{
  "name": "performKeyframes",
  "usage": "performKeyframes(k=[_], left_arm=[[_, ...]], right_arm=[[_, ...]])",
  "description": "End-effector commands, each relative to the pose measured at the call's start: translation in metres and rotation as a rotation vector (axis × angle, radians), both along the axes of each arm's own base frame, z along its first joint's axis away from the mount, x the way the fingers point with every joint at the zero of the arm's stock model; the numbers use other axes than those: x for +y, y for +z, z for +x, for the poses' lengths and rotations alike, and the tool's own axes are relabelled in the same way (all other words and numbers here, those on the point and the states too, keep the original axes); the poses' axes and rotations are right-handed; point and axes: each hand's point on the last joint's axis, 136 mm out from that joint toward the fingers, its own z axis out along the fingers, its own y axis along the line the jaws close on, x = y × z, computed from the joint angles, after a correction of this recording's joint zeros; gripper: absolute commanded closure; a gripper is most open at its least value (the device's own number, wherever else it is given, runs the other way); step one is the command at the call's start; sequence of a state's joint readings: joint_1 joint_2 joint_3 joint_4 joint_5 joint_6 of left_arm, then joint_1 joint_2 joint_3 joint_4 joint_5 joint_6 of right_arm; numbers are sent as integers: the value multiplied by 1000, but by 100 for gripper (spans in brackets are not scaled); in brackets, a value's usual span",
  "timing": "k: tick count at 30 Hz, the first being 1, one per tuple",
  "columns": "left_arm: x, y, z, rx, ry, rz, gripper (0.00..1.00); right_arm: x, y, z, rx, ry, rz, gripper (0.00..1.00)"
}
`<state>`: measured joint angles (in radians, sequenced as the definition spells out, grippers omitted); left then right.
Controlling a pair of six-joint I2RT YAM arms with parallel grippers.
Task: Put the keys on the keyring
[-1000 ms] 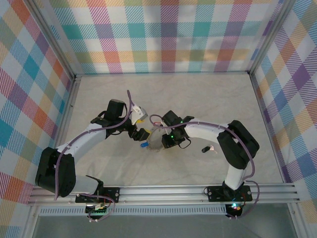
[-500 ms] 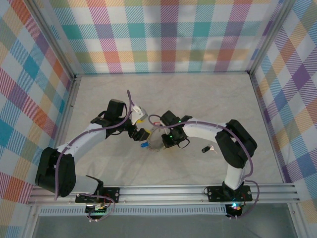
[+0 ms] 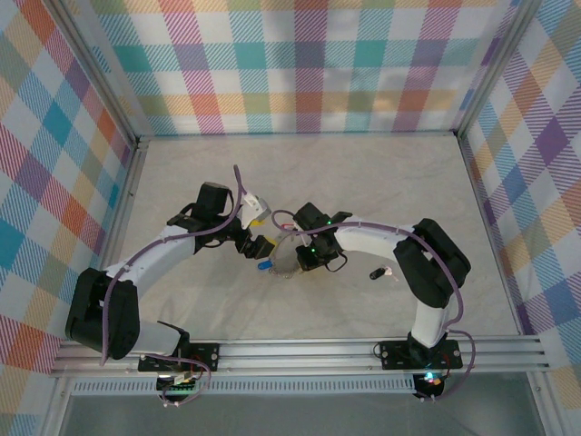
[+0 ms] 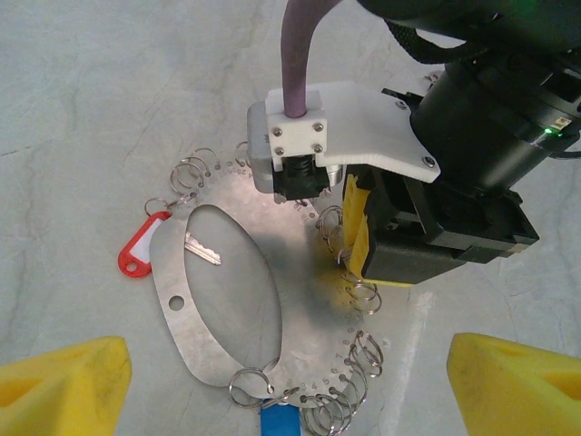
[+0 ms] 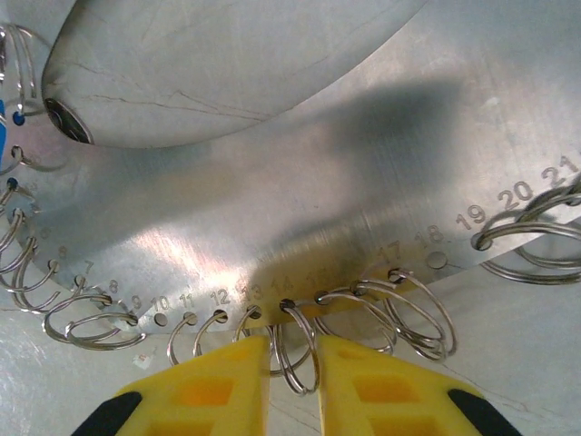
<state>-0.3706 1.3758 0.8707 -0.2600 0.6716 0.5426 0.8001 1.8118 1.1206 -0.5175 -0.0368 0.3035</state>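
1. Flat silvery metal keyring plate (image 4: 304, 282), oval cut-out, lay mid-bench; red-headed key (image 4: 145, 252) rested against its rim.
2. Black-headed key (image 3: 375, 272) lay well apart, to the right.
3. Right fingers (image 5: 218, 386) were closing around one small wire split ring (image 5: 292, 363); left fingers (image 4: 64, 381) stood released.
4. Recommended: steady that ring, avoid dragging the plate.

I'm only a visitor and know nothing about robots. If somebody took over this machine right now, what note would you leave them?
Left pincer: open, holding nothing, hovering over the keyring.
Right pincer: still closing around one small split ring at the keyring's numbered edge.
Red key: lying at the keyring's rim; I cannot tell whether it is hooked on.
Black key: loose on the table, apart from the keyring.
Left to do: thread on at least the black key.
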Motion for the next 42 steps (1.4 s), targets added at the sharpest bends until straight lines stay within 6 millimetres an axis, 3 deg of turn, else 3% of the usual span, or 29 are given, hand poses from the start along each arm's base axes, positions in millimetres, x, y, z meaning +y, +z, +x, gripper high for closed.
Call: performKeyframes(k=[1,17,23,26,33,39,42], left_arm=[[0,-2,-4,22,-17,-13,10],[-6,13,-9,-13,-66,-59,12],[-13,40,-26,-102,-181,-136,23],[-19,60,-39,-154,-264,-194,28],[-23,70,-56,-258,-340,-155,31],[-34,75,-64,-321,-367,-170,38],[-42,76,-64,-344,-356,-177,47]], right_arm=[[6,-3,-5,34,-1,5,80],[10,17,-1,-47,96,51,100],[9,50,4,-243,225,125,100],[12,67,-7,-335,382,195,100],[19,113,-39,-620,701,397,100],[19,141,-51,-697,761,462,100],[20,152,-57,-718,780,508,100]])
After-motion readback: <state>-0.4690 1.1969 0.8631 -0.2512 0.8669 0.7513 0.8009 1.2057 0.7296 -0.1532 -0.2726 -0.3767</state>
